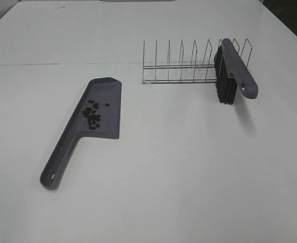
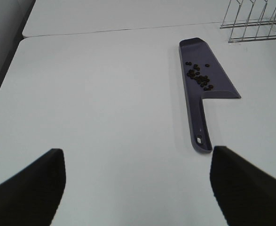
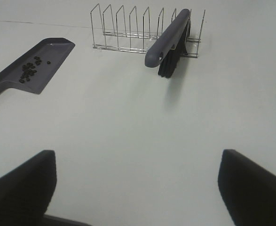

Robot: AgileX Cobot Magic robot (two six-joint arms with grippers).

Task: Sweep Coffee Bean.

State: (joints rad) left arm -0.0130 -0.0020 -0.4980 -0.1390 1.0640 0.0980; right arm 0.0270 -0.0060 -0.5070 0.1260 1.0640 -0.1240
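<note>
On the white table (image 1: 188, 167) a wire rack (image 1: 183, 63) holds the brush (image 1: 234, 71), well apart from the grey dustpan (image 1: 105, 109) on the left arm's side, handle toward the robot. The coffee beans (image 1: 91, 115) lie inside its pan. The left gripper (image 2: 138, 183) and right gripper (image 3: 138, 183) hover wide open and empty.

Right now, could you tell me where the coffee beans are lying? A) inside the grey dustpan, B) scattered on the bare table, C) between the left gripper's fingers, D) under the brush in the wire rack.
A: the coffee beans sit clustered on the flat pan of the grey dustpan, well apart from the brush resting in the wire rack.
</note>
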